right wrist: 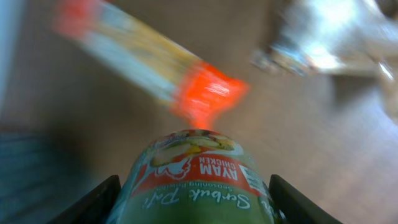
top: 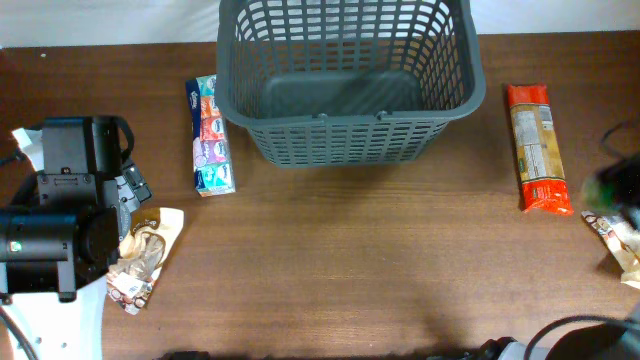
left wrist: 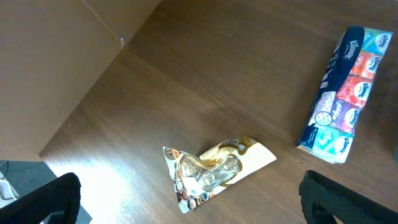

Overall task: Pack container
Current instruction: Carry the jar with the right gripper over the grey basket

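Note:
The container, a large dark grey lattice basket (top: 345, 135), stands empty at the back centre. My left gripper (left wrist: 193, 198) is open, hovering above a crumpled gold snack packet (left wrist: 214, 168), which lies on the table at the left (top: 145, 255). My right gripper (right wrist: 193, 202) is shut on a green chicken seasoning packet (right wrist: 196, 186). In the overhead view it is a dark blur at the right edge (top: 612, 188), off the table surface. The right wrist view is motion-blurred.
A multicolour tissue pack (top: 212, 135) (left wrist: 341, 96) lies left of the basket. A long orange packet (top: 535, 148) (right wrist: 140, 59) lies to its right. Another shiny snack packet (top: 618, 240) (right wrist: 329, 37) lies at the right edge.

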Controlling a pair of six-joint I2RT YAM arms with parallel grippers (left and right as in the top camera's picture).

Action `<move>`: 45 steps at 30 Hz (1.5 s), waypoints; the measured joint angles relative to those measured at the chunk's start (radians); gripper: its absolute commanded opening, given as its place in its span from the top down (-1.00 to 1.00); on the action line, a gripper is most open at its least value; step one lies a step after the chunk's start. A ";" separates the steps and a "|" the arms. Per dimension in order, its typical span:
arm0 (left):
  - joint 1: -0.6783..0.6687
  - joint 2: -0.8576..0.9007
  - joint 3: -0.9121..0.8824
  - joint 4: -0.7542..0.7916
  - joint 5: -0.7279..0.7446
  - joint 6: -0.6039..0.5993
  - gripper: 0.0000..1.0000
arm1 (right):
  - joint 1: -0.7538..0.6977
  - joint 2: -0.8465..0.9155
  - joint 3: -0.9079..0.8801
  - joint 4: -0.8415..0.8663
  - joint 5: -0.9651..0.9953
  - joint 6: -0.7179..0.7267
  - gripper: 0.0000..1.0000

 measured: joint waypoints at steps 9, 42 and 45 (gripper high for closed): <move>0.000 0.000 0.000 0.001 0.000 0.000 -0.99 | 0.225 0.002 0.470 0.088 -0.301 0.034 0.92; 0.000 0.000 0.000 0.000 0.007 0.000 -0.99 | 0.918 0.463 0.603 0.261 0.103 0.022 0.92; 0.000 0.000 0.000 0.000 0.007 0.000 -0.99 | 0.918 0.471 0.613 0.239 0.121 -0.001 0.92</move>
